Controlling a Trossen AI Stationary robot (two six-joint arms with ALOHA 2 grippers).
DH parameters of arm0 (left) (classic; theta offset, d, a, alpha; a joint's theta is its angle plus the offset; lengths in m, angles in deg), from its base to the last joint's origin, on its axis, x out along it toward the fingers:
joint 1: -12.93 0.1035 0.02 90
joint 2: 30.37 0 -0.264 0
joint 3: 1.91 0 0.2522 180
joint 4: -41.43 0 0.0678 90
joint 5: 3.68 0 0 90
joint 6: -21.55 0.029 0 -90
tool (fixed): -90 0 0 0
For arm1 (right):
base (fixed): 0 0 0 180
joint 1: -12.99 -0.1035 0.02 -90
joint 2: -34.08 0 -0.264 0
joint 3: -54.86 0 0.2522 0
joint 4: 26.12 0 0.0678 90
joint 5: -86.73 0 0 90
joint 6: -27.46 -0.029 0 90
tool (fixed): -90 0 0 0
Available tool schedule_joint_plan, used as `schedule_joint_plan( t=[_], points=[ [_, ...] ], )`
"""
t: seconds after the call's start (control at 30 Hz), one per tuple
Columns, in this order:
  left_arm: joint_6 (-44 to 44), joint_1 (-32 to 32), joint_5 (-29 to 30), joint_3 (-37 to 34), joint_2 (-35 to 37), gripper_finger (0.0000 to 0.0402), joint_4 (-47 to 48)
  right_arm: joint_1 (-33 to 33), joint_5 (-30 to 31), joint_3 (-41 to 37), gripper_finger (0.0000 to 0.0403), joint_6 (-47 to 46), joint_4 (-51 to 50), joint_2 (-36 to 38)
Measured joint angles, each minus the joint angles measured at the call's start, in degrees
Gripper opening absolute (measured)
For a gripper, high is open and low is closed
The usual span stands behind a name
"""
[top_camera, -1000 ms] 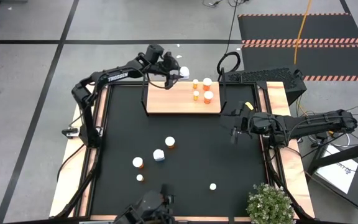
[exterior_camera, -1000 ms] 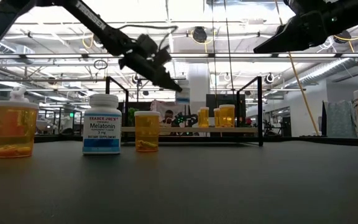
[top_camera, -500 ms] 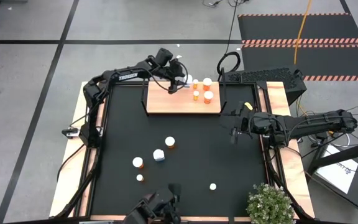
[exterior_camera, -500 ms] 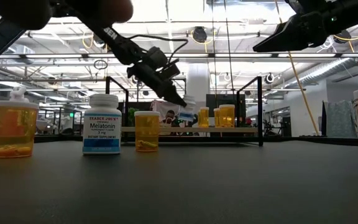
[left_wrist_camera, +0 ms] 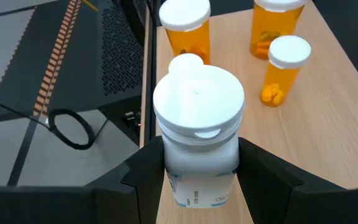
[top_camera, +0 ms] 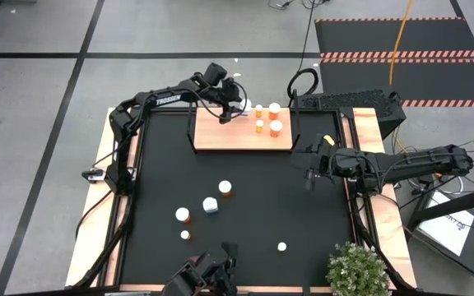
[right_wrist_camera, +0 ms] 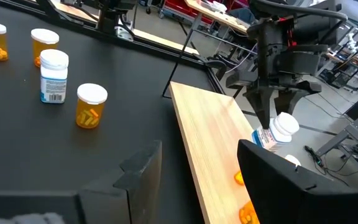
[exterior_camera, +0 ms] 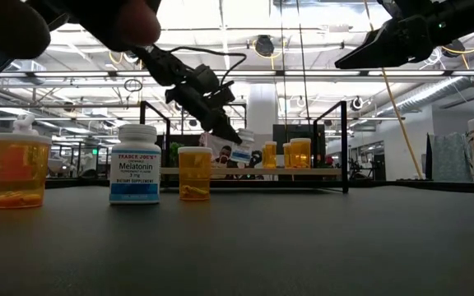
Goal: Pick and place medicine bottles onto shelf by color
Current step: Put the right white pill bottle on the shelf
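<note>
My left gripper (top_camera: 235,105) is shut on a white medicine bottle (left_wrist_camera: 197,137) with a white cap, low over the far part of the light-wood shelf (top_camera: 229,136). Several orange bottles (top_camera: 267,117) stand on the shelf just right of it. More bottles stand on the black table: an orange one (top_camera: 225,188), a white one (top_camera: 211,205), another orange one (top_camera: 183,215) and two small ones near the near edge. My right gripper (top_camera: 309,171) hangs open above the table, right of the shelf. My left gripper pinches the white bottle by its body just below the cap (left_wrist_camera: 197,155), one finger (left_wrist_camera: 151,168) on each side. The fingers come from above, slanting down. The bottle (right_wrist_camera: 275,132) hangs tilted, close above the shelf board (right_wrist_camera: 210,137).
Thin black uprights (top_camera: 193,131) stand at the shelf's ends. A potted plant (top_camera: 357,270) sits at the table's near right corner. Pale wooden strips border the black mat. Bare mat lies between the shelf and the loose bottles.
My left gripper has carried the white bottle from beyond the shelf's far edge toward the near edge and down, so that it now hangs low over the shelf beside the orange bottles. It stays shut on the bottle.
</note>
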Motion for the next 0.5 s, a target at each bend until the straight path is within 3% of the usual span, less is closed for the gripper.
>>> schedule_joint_plan(
  t=[0.5],
  points=[
    [-0.75,0.09,0.45,0.0,-2.19,0.0182,-1.37,0.0,0.0,-0.02,0.0205,0.0,0.02,0.0]
  ],
)
